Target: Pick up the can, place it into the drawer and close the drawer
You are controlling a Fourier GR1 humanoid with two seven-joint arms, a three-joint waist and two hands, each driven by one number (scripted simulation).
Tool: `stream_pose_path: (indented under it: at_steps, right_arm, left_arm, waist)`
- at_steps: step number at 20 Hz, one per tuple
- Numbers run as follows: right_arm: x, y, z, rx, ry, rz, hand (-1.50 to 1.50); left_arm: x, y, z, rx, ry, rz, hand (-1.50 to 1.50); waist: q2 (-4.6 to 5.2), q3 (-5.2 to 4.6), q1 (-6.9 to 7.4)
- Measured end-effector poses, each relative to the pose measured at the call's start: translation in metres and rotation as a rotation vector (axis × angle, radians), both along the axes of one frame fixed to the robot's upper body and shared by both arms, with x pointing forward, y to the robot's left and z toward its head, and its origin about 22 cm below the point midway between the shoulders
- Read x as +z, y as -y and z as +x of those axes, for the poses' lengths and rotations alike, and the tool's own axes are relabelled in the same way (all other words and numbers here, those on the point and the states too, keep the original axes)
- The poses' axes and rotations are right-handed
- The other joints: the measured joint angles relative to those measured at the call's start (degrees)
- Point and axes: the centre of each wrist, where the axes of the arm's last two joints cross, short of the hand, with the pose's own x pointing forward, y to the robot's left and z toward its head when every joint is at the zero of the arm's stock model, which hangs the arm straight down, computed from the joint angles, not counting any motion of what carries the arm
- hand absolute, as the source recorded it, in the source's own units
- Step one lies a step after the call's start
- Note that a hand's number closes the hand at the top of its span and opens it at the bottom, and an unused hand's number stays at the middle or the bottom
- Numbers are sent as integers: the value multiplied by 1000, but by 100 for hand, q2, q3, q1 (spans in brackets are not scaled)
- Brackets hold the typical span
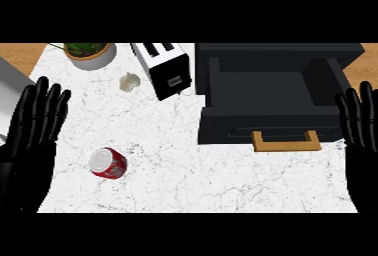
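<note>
At the far edge of the white marble counter [192,175] you have a potted plant [90,52] at the left, a toaster [165,67] lying at a slant just right of it, and a garlic bulb [129,82] between them, nearer you.

The can [108,163] lies on the counter [184,180], left of and apparently before the open drawer [269,107].

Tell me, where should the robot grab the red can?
Probably around the red can's round side wall, coming from the left with the left hand, which is nearest. The can seems tilted, silver top showing, so fingers and thumb should wrap its sides rather than press on that flat top.
</note>
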Motion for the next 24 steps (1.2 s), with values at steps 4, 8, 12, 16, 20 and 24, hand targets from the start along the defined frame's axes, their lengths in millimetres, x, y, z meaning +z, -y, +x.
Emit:
stream_pose_path:
  at_steps: [4,8,12,16,20,24]
  right_arm:
    - [5,-2,1,10,16,-17,-150]
    - [-4,-3,3,16,-65,-8,-150]
    - [-15,4,1,-32,-192,8,-150]
    - [-20,12,-2,-52,-257,9,-150]
    - [-23,20,-13,-61,-283,13,-150]
    - [-27,26,-22,-65,-288,10,-150]
  left_arm:
    - [4,11,1,-326,8,-16,-150]
    - [-5,23,-4,-710,-85,75,-150]
    - [-16,-7,-5,-936,-217,185,-150]
    - [-16,-57,7,-1055,-283,226,-150]
    - [-8,-98,18,-1073,-325,238,-150]
    - [-5,-121,27,-1052,-372,224,-150]
  waist:
    - [-27,121,2]
    - [13,160,-91]
    - [5,185,14]
    - [-18,203,76]
    - [-38,213,95]
    - [-46,218,106]
